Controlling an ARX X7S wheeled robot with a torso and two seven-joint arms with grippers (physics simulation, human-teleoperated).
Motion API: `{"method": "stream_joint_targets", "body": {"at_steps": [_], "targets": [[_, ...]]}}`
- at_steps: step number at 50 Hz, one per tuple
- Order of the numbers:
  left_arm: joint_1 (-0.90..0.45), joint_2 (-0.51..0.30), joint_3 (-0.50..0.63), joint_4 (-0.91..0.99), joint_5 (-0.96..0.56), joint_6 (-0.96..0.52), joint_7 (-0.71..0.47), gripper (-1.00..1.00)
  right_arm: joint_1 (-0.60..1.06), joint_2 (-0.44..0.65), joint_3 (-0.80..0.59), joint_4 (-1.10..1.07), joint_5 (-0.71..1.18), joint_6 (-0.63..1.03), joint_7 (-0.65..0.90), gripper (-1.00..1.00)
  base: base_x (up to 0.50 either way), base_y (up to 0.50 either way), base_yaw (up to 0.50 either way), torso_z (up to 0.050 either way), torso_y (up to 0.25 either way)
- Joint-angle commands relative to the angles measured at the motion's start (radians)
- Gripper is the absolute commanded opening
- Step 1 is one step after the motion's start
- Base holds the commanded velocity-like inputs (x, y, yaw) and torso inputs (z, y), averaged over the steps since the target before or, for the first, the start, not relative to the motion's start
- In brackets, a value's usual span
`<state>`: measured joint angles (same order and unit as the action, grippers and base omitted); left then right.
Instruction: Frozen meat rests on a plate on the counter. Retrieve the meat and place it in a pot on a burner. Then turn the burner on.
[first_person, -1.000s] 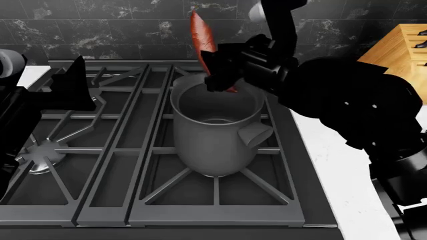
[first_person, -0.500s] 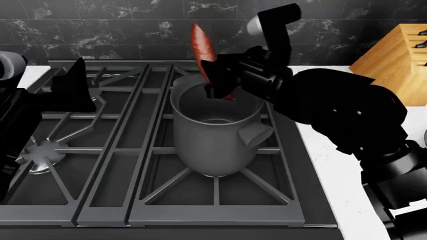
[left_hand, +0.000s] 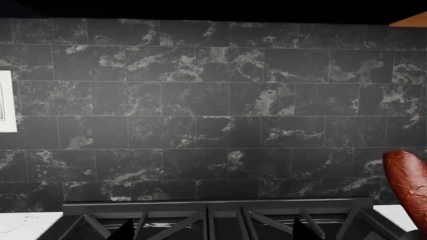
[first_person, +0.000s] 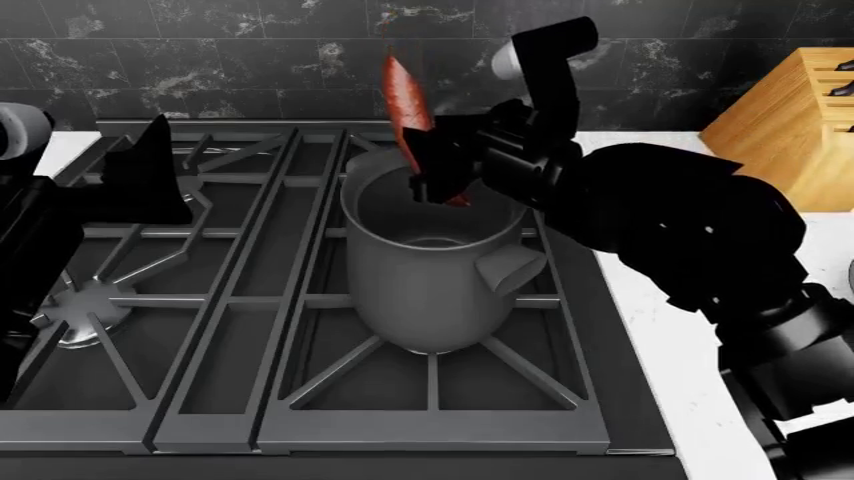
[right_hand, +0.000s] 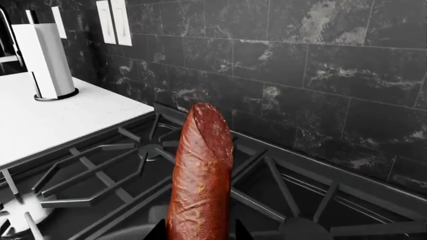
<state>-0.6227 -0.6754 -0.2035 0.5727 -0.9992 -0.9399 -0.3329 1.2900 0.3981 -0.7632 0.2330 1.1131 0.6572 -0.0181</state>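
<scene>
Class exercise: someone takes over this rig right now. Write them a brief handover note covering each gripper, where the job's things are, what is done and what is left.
Right gripper: shut on the frozen meat, held nearly upright, lower end over the pot's mouth.
Left gripper: over the stove's left side, carrying nothing; open or shut unclear.
Pot: on the grate over the front right burner.
Done: meat fetched and brought to the pot.
Left: release it into the pot, then turn that burner on. Knobs not in view.

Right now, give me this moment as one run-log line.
right gripper: shut on frozen meat | meat: upright over pot mouth, unreleased | left gripper: idle, state unclear | burner knob: untouched
</scene>
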Motion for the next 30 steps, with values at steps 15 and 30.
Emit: {"method": "stream_joint_targets", "body": {"at_steps": [15,30], "targets": [[0.005,-0.003,0.006,-0.003,0.003,0.011,0.0,1.0,-0.002,-0.019,-0.019,0.045,-0.04,-0.023,-0.024,-1.0,0.0,0.0,0.0,0.0,0.0],[0.006,-0.006,0.006,0.0,-0.002,0.012,-0.004,1.0,-0.005,0.007,-0.013,0.019,-0.024,-0.007,-0.018,-1.0,0.0,0.0,0.0,0.0,0.0]]}}
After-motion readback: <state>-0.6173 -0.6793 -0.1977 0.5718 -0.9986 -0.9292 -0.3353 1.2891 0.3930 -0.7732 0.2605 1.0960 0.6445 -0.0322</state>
